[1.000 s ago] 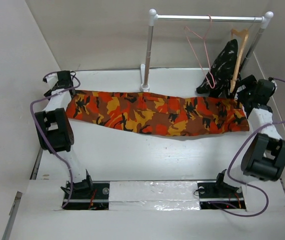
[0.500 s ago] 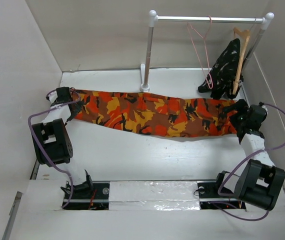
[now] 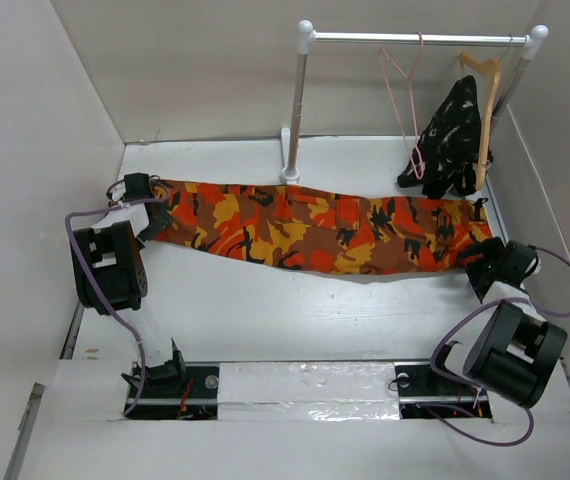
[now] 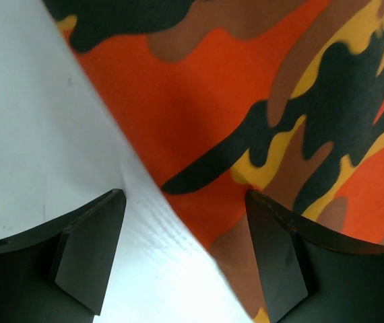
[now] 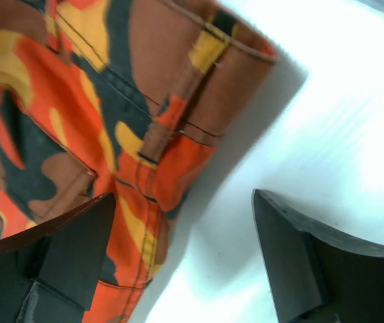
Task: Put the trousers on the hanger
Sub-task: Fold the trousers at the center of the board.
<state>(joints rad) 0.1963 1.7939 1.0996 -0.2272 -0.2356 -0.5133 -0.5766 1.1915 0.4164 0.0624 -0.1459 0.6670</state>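
The camouflage trousers [image 3: 315,232] lie flat and stretched across the table from left to right. My left gripper [image 3: 150,212] is open at their left end, the jaws straddling the cloth edge [image 4: 246,134]. My right gripper [image 3: 485,262] is open at their right end, the waistband corner [image 5: 178,128] between the jaws. The thin pink wire hanger [image 3: 405,95] hangs on the rail [image 3: 415,37] at the back.
A black-and-white garment [image 3: 452,135] on a wooden hanger [image 3: 483,85] hangs at the rail's right end. The rail's left post [image 3: 295,110] stands just behind the trousers. Walls close in left and right.
Both arms have drawn towards the near side and come down at the trouser ends; the right gripper moved from the far right corner to the near right corner of the cloth.
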